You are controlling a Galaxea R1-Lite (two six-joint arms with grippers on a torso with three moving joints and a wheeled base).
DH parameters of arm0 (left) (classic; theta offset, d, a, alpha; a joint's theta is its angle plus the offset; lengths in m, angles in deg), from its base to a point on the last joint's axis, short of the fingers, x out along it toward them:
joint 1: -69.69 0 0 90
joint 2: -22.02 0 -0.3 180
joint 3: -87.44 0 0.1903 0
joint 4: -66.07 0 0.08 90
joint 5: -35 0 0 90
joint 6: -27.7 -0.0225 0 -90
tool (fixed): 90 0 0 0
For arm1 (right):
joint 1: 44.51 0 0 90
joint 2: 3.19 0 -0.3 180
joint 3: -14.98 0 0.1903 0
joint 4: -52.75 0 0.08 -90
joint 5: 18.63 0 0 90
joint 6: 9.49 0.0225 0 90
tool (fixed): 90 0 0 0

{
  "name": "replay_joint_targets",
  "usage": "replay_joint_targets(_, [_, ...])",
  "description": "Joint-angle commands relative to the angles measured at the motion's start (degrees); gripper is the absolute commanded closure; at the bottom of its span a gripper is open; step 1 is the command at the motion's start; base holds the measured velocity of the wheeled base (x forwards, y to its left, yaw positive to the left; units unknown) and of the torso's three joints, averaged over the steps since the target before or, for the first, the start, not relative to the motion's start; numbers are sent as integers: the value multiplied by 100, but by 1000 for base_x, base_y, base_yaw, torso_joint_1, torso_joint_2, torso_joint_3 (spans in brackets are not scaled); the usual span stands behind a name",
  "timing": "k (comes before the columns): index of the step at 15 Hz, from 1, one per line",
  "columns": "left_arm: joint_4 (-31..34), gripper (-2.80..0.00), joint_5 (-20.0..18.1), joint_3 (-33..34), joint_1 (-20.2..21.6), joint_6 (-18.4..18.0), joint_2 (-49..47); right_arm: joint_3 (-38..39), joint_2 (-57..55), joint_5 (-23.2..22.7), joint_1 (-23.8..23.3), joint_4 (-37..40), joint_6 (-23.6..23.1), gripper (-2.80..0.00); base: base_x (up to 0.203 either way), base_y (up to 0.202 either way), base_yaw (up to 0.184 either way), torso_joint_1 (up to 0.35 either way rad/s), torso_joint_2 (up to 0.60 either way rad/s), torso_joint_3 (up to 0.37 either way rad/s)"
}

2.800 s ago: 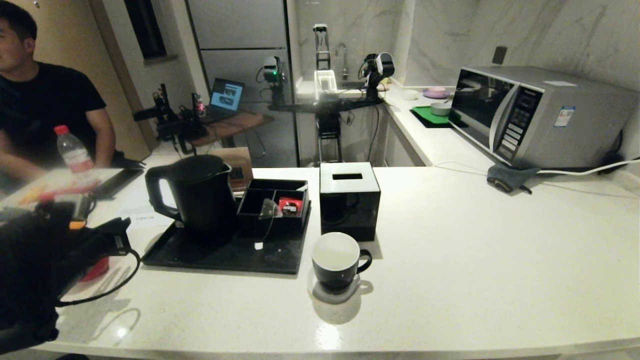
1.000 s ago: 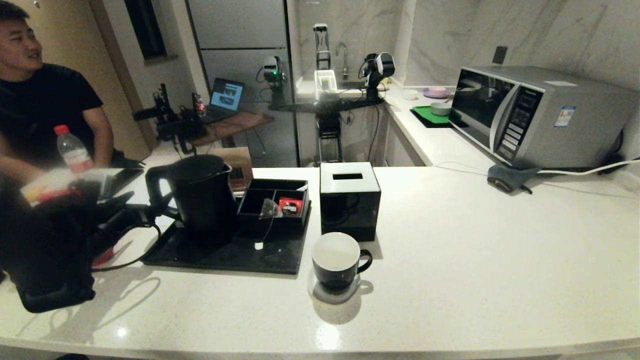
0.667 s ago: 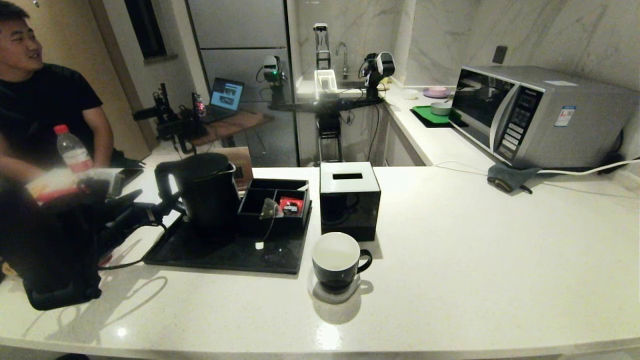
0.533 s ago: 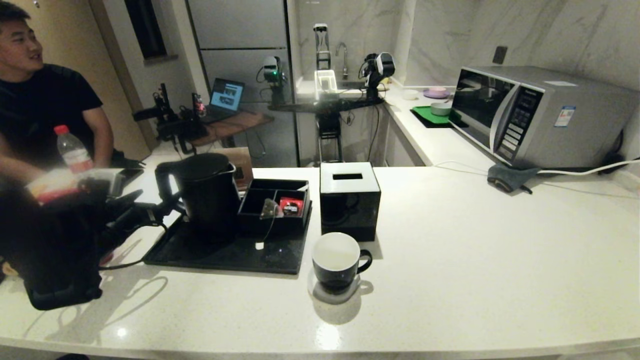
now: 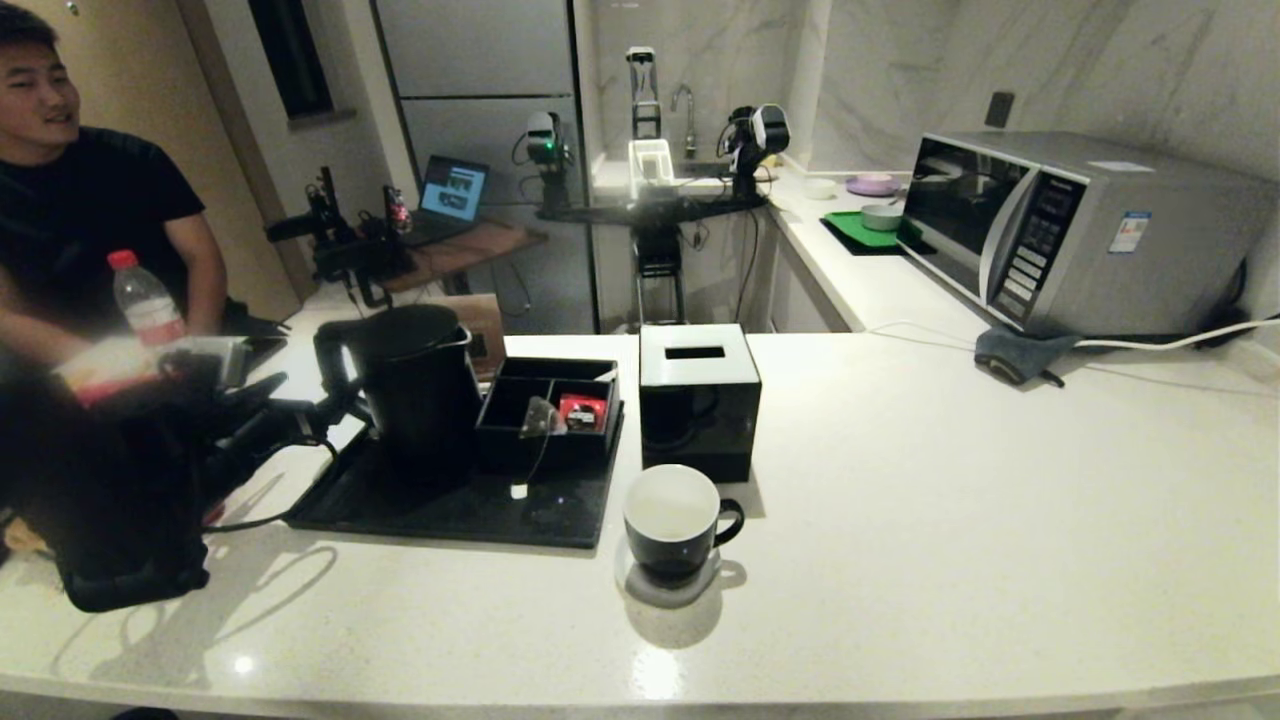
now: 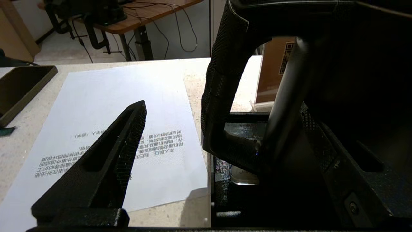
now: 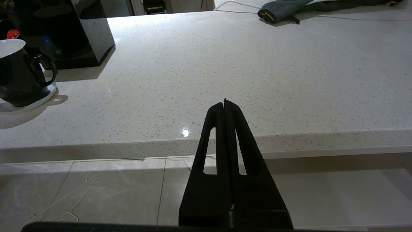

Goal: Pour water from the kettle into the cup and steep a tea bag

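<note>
The black kettle [image 5: 420,390] stands at the left of a black tray [image 5: 440,512], its loop handle [image 6: 222,80] turned to the left. My left gripper [image 5: 305,415] [image 6: 222,108] is open, and the handle stands between its two fingers without being squeezed. The tea bag [image 5: 538,418] leans on the front wall of a black organiser box, its string hanging down to the tray. The black cup [image 5: 672,520] [image 7: 16,77] sits on a white saucer in front of the tray's right end. My right gripper [image 7: 224,103] is shut on nothing, above and just out past the counter's front edge. The water is out of view.
A black tissue box [image 5: 698,400] stands just behind the cup. A red packet [image 5: 582,410] lies in the organiser. A printed sheet [image 6: 96,96] and a phone [image 6: 19,87] lie left of the tray. A person [image 5: 90,200] with a bottle [image 5: 145,300] sits far left. A microwave [image 5: 1060,230] is at back right.
My left gripper has pushed forward to the kettle's handle, which now sits between its open fingers. The kettle has been nudged a little to the right. The right arm has stayed still.
</note>
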Motion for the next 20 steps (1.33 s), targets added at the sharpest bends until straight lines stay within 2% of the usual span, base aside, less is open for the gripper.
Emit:
replay_joint_targets(1, [-275, -280, -12, -70, 37, 4, -62, -6, -7, 0, 2, -2, 4, 0, 0, 0, 0, 0, 0, 0])
replay_joint_targets(13, [-275, -280, -12, -136, 112, -2, -131, 2, -7, 0, -7, -2, 4, 0, 0, 0, 0, 0, 0, 0])
replay_joint_targets(20, [-275, -280, -20, -461, 99, 4, -366, -3, -7, 9, 2, -2, 4, 0, 0, 0, 0, 0, 0, 0])
